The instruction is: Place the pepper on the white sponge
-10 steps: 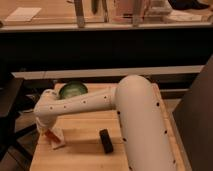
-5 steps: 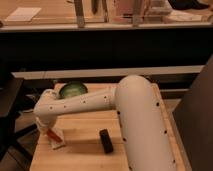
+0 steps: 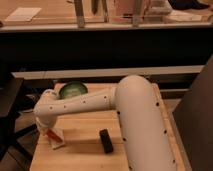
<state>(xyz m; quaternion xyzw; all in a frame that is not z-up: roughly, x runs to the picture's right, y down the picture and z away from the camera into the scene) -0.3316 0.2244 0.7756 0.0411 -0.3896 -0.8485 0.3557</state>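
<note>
The white arm [image 3: 100,102] reaches across the wooden table [image 3: 82,150] toward its left front part. The gripper [image 3: 48,131] hangs there, pointing down, directly above the white sponge [image 3: 57,140]. The pepper [image 3: 51,134] (only a small red-orange piece is visible) is at the tip of the gripper, touching or just above the sponge; which of these I cannot tell. The green bowl [image 3: 73,89] stands at the back of the table, behind the arm. A small black block [image 3: 105,140] lies to the right of the sponge, apart from it.
</note>
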